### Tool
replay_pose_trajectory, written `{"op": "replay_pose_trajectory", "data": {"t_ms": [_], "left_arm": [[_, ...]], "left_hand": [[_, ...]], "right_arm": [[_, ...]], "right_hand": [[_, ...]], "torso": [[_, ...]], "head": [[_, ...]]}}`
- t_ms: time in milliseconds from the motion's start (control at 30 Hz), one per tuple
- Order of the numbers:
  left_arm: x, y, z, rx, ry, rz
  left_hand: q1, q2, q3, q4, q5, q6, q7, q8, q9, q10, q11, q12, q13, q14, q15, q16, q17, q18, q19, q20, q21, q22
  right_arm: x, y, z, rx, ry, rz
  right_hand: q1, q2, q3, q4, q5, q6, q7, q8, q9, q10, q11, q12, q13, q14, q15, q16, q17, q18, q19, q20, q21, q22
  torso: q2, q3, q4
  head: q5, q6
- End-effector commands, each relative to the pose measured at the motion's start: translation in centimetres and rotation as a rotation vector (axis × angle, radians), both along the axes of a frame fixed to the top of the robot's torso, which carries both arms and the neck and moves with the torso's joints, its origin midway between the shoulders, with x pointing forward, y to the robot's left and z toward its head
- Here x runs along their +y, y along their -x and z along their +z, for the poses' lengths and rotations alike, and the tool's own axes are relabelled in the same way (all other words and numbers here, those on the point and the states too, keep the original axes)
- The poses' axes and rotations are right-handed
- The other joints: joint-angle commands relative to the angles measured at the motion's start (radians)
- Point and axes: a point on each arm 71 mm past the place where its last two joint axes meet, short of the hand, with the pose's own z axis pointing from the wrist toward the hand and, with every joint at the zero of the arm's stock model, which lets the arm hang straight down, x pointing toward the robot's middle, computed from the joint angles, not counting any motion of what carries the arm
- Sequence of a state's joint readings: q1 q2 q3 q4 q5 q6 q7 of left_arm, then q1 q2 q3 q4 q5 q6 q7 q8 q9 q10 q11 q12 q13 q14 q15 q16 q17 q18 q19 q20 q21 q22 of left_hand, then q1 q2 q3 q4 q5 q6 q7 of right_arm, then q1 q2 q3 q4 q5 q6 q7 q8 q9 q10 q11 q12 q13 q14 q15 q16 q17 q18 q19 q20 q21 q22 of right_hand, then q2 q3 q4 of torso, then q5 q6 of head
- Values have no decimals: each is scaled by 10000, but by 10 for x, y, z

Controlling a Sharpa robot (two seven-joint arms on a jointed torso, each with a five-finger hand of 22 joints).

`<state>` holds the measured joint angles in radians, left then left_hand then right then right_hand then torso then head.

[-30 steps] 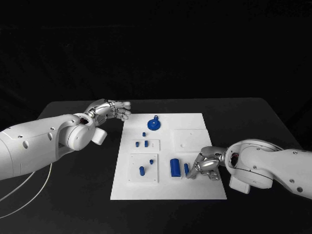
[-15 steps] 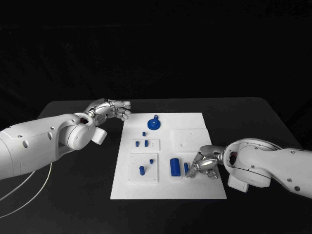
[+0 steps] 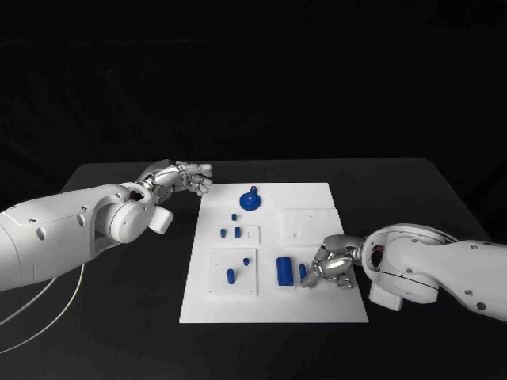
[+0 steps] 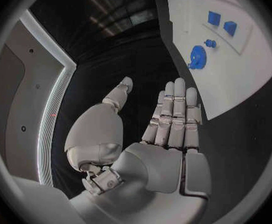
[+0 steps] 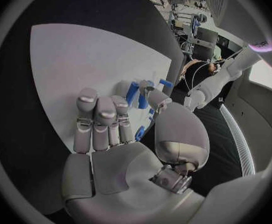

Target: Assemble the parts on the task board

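**Right hand at the board's lower right, left hand idle off its top-left corner**

Here the flat white rectangular task board point(image 3: 310, 305) lies in the middle of the black desk point(image 3: 413, 182), its long sides running away from the robot. On it, a round blue knob-like part point(image 3: 250, 201) sits near the far edge, left of centre. Below it a tiny blue peg point(image 3: 233, 217) stands alone, and two more short blue pegs point(image 3: 230, 233) stand in a small raised white square toward the board's left edge. A larger raised square near the near-left corner carries a blue upright pin point(image 3: 230, 276) and a smaller blue stud point(image 3: 247, 262). Right of that square, a thick blue cylinder point(image 3: 284, 271) lies lengthwise, with a thinner blue rod point(image 3: 303, 274) just beside it.

The silver right hand point(image 3: 333, 271) rests over the board's right edge near the near-right corner, its fingertips point(image 5: 140, 93) down beside the thin rod; in the right wrist view the thumb tip is by a blue piece, though whether it is pinched cannot be told.

The silver left hand point(image 3: 181, 177) is over the bare desk just off the board's far-left corner, fingers extended side by side, thumb apart, holding nothing.
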<state>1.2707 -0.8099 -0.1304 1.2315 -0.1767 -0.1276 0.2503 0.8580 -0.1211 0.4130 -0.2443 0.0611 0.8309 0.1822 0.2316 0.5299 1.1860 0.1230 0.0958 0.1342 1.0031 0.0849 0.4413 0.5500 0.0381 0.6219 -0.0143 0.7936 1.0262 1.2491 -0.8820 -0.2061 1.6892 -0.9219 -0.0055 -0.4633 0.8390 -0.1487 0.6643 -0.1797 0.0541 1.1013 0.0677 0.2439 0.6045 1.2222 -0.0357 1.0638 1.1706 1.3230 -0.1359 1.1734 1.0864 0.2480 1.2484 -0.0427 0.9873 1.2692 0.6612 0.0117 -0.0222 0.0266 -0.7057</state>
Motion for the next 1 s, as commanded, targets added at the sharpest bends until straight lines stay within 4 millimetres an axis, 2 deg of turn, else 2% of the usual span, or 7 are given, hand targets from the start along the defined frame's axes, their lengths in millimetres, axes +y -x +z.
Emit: {"op": "replay_pose_trajectory", "data": {"t_ms": [33, 167, 633, 767, 833, 933, 1000], "left_arm": [[-2, 1, 0, -28, 32, -153], [-2, 1, 0, -11, 26, -157], [-2, 1, 0, 5, 5, -188], [-2, 0, 0, -23, 7, -175], [-3, 0, 0, -48, 10, -164], [-3, 0, 1, -105, 9, -123], [-3, 0, 1, -139, 12, -104]], "left_hand": [[-41, 30, -27, -3, -27, -51, -16, 46, -17, -48, 4, -50, 3, 72, 1, -36, 18, 204, -8, 0, -69, 12], [-40, 32, -27, -3, -27, -51, -16, 47, -17, -47, 4, -49, 3, 72, 1, -38, 20, 204, -8, 0, -70, 13], [-44, 35, -27, -2, -27, -52, -17, 49, -19, -48, 4, -49, 4, 73, 2, -45, 28, 203, -8, 0, -73, 17], [-42, 34, -27, -3, -26, -52, -17, 50, -19, -48, 4, -49, 4, 74, 1, -47, 30, 203, -8, 0, -74, 18], [-41, 34, -27, -4, -26, -52, -17, 50, -19, -47, 4, -49, 4, 74, 1, -47, 32, 203, -8, -1, -75, 19], [-41, 33, -27, -6, -26, -53, -17, 50, -20, -47, 4, -49, 4, 76, 1, -48, 34, 204, -8, -1, -75, 20], [-40, 33, -27, -6, -26, -53, -17, 51, -20, -47, 3, -49, 4, 77, 1, -49, 35, 204, -7, -1, -75, 21]], "right_arm": [[-4, 1, -5, 57, 511, -7], [-4, 1, -6, 139, 540, 92], [-8, 0, -6, 75, 441, 19], [-13, -4, -6, 80, 125, -150], [-16, -5, -6, 217, -402, -329], [-22, -10, -2, 298, -914, -395], [-25, -16, 3, 85, -1194, -436]], "right_hand": [[199, 98, 31, -126, -43, -20, 38, -21, -15, 4, -38, 54, 9, 0, -57, 48, -3, 138, 23, -47, 40, 10], [274, 149, 122, -180, -52, -14, 36, -3, -1, 10, -40, 55, 9, -3, -57, 51, -5, 137, 20, -37, 42, 8], [-211, -388, -138, 115, 63, -44, 56, -5, -16, 6, -19, 33, -10, 3, -36, 45, -31, 138, 14, 14, 52, -6], [-499, -539, -514, 163, 541, -84, 53, -7, -16, -24, -9, 27, -7, -13, -38, 40, -37, 138, -14, 3, 46, -13], [-689, -589, -884, 71, 894, -126, 55, -10, -7, -61, -9, 21, 0, -37, -40, 34, -37, 138, -54, -18, 36, -15], [-995, -269, -1864, -567, 1499, -322, 101, -49, 33, -234, 34, -18, 12, -135, -8, -5, -26, 138, -213, -77, -30, -27], [-1157, -221, -2157, -762, 1323, -482, 141, -118, 27, -328, 53, -32, 18, -195, -5, -30, -12, 138, -289, -114, -83, -45]], "torso": [[2, 5, 1], [1, 6, -6], [1, 5, -9], [-4, 8, -10], [-7, 4, -8], [-12, 3, -3], [-17, 4, -6]], "head": [[11, -12], [17, -10], [16, -9], [1, 18], [-3, 47], [-9, 78], [-22, 131]]}}
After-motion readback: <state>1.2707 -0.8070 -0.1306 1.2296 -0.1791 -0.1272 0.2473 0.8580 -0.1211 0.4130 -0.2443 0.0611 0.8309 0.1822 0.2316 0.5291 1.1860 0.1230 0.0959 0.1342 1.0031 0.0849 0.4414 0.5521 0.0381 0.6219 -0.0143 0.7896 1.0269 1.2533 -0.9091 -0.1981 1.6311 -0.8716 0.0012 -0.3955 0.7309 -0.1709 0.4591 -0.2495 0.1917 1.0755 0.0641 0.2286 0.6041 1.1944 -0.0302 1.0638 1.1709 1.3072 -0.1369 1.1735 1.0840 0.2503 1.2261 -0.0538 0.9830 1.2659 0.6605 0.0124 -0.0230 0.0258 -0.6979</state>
